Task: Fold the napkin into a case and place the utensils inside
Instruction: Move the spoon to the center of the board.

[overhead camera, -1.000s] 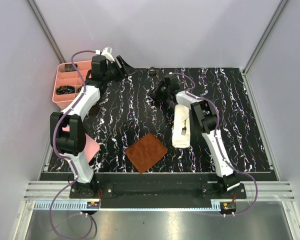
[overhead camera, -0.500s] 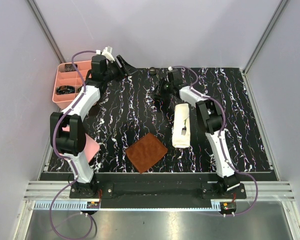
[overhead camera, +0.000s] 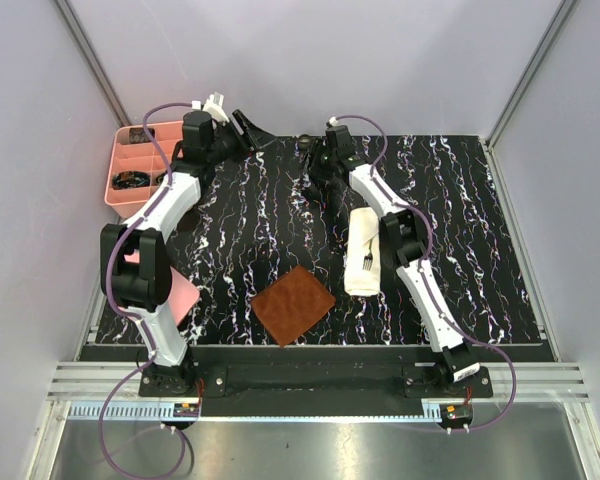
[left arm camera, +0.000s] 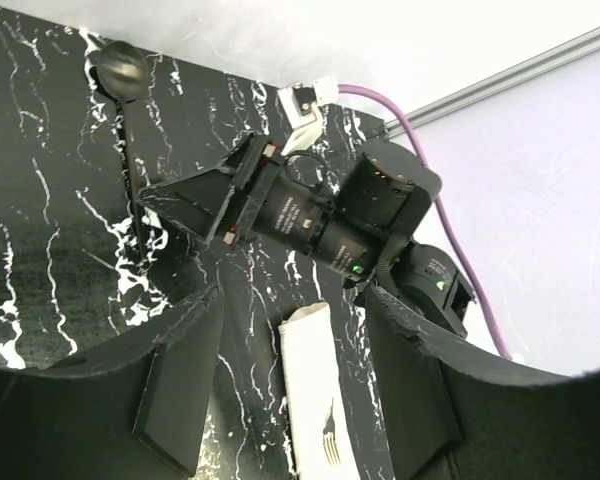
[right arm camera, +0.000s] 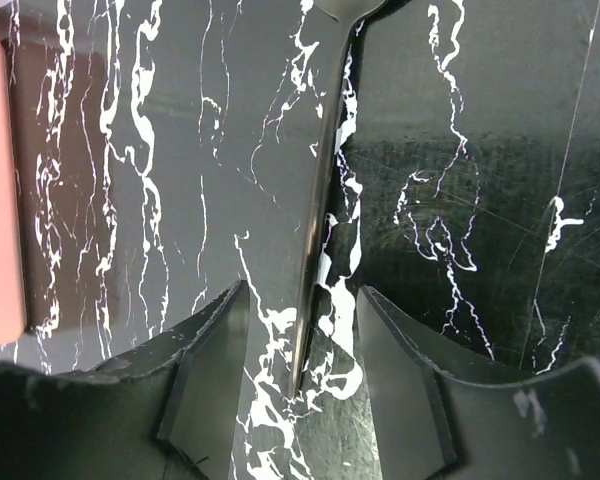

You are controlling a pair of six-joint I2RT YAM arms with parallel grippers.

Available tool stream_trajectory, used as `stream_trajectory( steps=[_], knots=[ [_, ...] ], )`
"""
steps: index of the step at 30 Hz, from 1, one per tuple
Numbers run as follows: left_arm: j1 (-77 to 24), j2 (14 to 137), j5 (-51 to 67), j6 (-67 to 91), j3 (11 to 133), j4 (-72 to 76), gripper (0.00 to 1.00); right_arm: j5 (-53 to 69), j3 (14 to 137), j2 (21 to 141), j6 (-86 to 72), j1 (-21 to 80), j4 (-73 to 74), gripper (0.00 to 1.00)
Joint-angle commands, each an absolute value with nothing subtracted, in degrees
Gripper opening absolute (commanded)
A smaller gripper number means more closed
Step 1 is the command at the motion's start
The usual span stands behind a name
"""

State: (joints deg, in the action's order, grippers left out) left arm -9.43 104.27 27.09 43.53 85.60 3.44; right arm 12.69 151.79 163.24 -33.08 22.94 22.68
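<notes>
Fold: you already have the cream-white cloth napkin lying as a narrow folded case, right of centre on the black white-veined surface.
Fork: the small grey metal fork shows on that case; you cannot tell whether it is tucked in or only resting on top.
Spoon: the small dark round-bowled spoon lies flat at the far edge, well apart from the case, and is yours left to place.
Right tool: jaws parted, straddling the spoon's handle end, gripping nothing.
Left tool: parted wide and empty, at the far edge left of the spoon.
Writing: none you can read.
</notes>
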Motion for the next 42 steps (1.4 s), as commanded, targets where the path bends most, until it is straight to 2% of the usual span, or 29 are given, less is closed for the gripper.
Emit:
stream_trajectory(
  steps=[1, 4, 11, 22, 28, 31, 37, 42],
  knots=[
    [-9.2, 102.4, 29.5, 45.1, 85.1, 8.5, 0.61, 8.2, 155.0, 165.0, -33.9, 24.5, 27.0, 0.57],
    [-9.2, 101.8, 29.5, 45.5, 84.4, 9.2, 0.61, 9.3, 154.8, 166.2, -38.8, 25.0, 26.6, 0.57],
    [-9.2, 101.4, 30.1, 45.4, 84.6, 8.7, 0.60, 9.7, 154.9, 168.7, -45.5, 25.0, 25.0, 0.50],
    [-9.2, 101.3, 30.7, 45.5, 84.4, 9.2, 0.60, 11.8, 151.6, 167.8, -50.4, 24.9, 27.2, 0.16],
    [-9.2, 101.5, 30.8, 45.3, 84.3, 9.6, 0.60, 11.9, 148.8, 165.6, -49.4, 24.9, 28.6, 0.14],
    [-9.2, 103.8, 31.6, 46.2, 84.5, 9.6, 0.57, 13.6, 146.7, 163.7, -48.9, 25.0, 28.4, 0.08],
    [-9.2, 105.0, 32.6, 48.3, 83.1, 12.4, 0.56, 16.2, 137.3, 157.5, -47.3, 25.1, 27.8, 0.04],
    [-9.2, 104.1, 32.0, 46.0, 83.5, 10.0, 0.56, 16.3, 118.7, 146.0, -43.1, 25.8, 22.3, 0.04]
  ],
)
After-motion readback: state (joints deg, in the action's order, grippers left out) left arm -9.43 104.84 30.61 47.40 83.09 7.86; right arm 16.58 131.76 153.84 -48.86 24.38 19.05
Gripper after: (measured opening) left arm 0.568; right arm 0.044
